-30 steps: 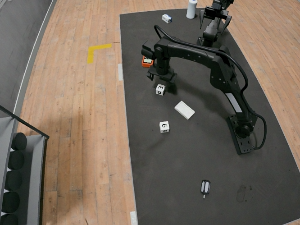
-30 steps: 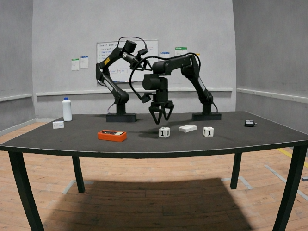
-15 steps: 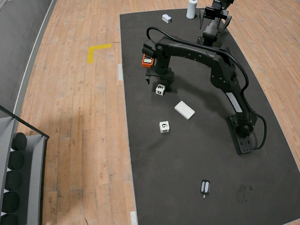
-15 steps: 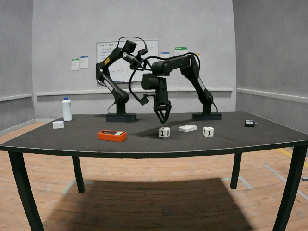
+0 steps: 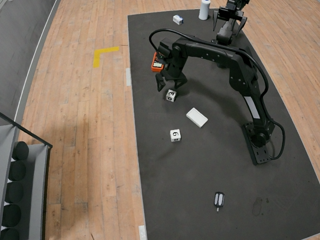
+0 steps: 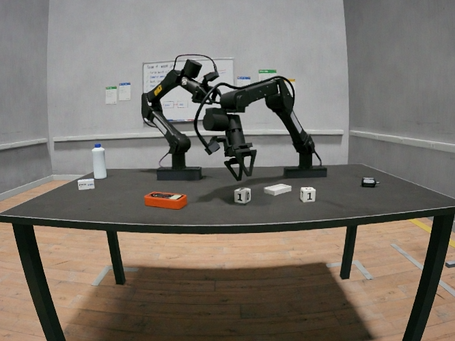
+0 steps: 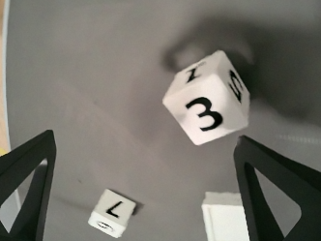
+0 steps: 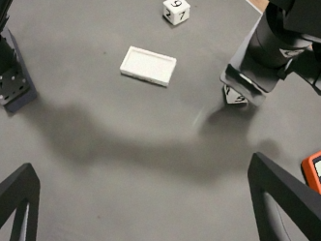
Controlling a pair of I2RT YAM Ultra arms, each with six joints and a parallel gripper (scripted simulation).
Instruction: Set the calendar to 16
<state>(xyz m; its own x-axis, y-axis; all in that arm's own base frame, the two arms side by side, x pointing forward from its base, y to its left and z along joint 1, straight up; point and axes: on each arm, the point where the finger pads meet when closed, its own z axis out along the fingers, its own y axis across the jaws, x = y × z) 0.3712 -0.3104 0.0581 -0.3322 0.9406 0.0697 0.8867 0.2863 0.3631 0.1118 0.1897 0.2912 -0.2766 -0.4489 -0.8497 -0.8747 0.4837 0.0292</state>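
A dark grey counter (image 5: 187, 183) (image 6: 113, 215) (image 7: 97, 56) (image 8: 97, 201) stands on pale plank flooring (image 5: 72, 100) (image 6: 227, 303), grey walls (image 6: 94, 33) (image 5: 29, 20) around it. A whiteboard (image 6: 223, 74) hangs upper centre in the exterior view; yellow tape (image 5: 96, 57) marks the floor, upper left from above.

Mid-frame from above, the left jaws (image 5: 167, 88) (image 6: 243, 178) hang wide open, gripping nothing, near the cube showing a 3 (image 5: 171, 95) (image 6: 242, 195) (image 7: 208, 100) (image 8: 234, 96). The other cube (image 5: 175, 135) (image 6: 307, 194) (image 7: 112, 213) (image 8: 176, 10) sits lower. Both rest on the counter, outside the white tray (image 5: 196, 117) (image 6: 277, 189) (image 7: 227, 218) (image 8: 148, 67). The right jaws (image 5: 225, 33), upper right, are spread wide and empty, near a blue-capped bottle (image 5: 204, 8) (image 6: 99, 162).
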